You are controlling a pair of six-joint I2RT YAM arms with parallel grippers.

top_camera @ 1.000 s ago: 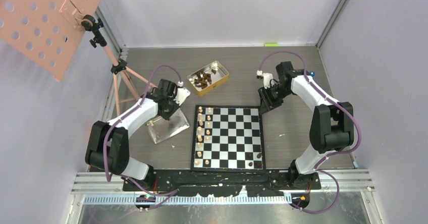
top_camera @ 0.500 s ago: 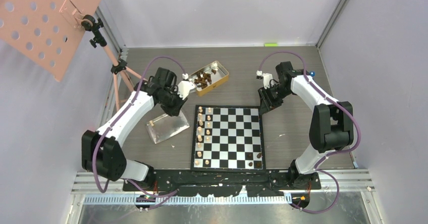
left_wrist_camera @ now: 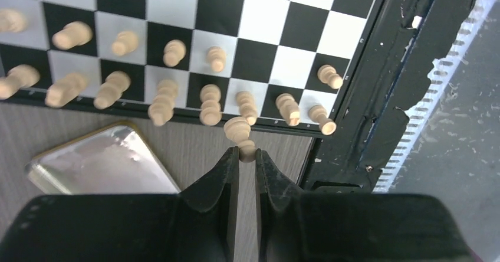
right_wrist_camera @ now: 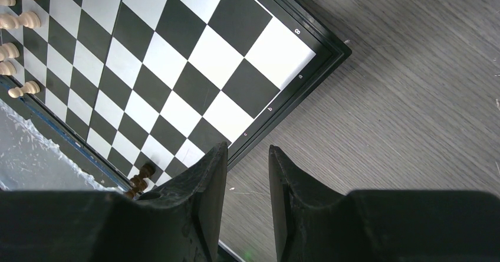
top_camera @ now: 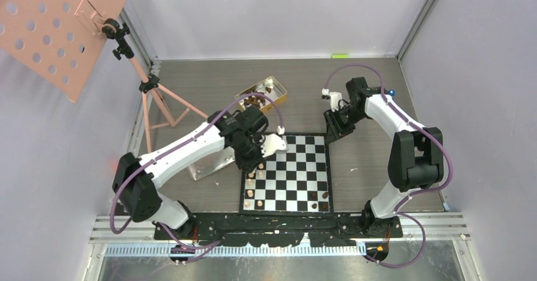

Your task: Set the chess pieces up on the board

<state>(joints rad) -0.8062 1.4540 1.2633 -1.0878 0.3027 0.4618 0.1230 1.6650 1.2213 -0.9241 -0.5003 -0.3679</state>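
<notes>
- Left gripper (left_wrist_camera: 246, 153): jaws nearly closed, pinching a pale piece (left_wrist_camera: 238, 131) by one end. Its long axis runs straight out from the tips, toward the board (left_wrist_camera: 259, 17).
- The piece hangs over the board's left border, left of centre in the top view. The second row of standing pieces (left_wrist_camera: 209, 102) has gaps up and right of the tips, the likely target.
- Flat checks; neighbours close, so little room.
- Right gripper (right_wrist_camera: 247, 156): narrowly parted, empty, beside the board's upper-right corner. The left arm is nearer.

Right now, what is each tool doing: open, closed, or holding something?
Left tool: closed on a pale chess piece.
Right tool: slightly open, holding nothing.
</notes>
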